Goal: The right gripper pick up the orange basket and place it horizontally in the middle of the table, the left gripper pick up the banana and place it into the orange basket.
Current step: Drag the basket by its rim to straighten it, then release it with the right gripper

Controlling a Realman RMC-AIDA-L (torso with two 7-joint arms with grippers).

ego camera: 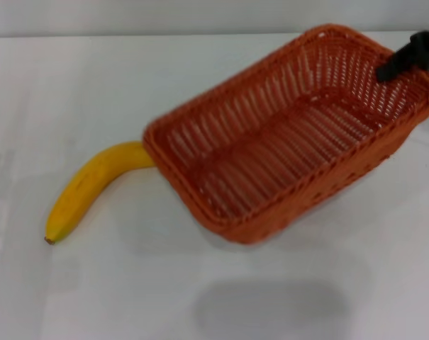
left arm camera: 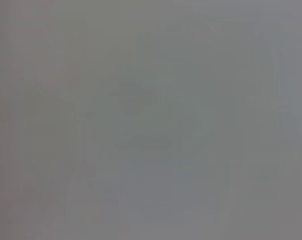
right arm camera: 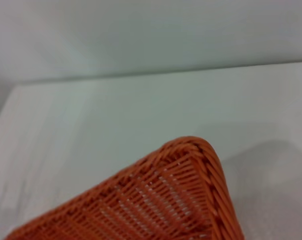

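Two steps make up the job, and judging by how things lie neither is finished. Starting at the left of the head view, the banana (ego camera: 86, 190) lies flat on the white bench (ego camera: 72, 85), ripe yellow and curved, its small brown end pointing toward the robot and its other end running out of sight behind the near-left corner of the orange basket (ego camera: 285, 134); nothing grips it, and the left end effector appears in no view, so its state cannot be told. Further right, the basket sits skewed rather than square to the bench edge, and a soft shadow below it suggests it is lifted and tilted. It is rectangular, openwork wicker with a braided rim, and empty. At its far right corner the right end effector (ego camera: 410, 57) is clamped on the rim. Placing it level, then loading the banana, remain.
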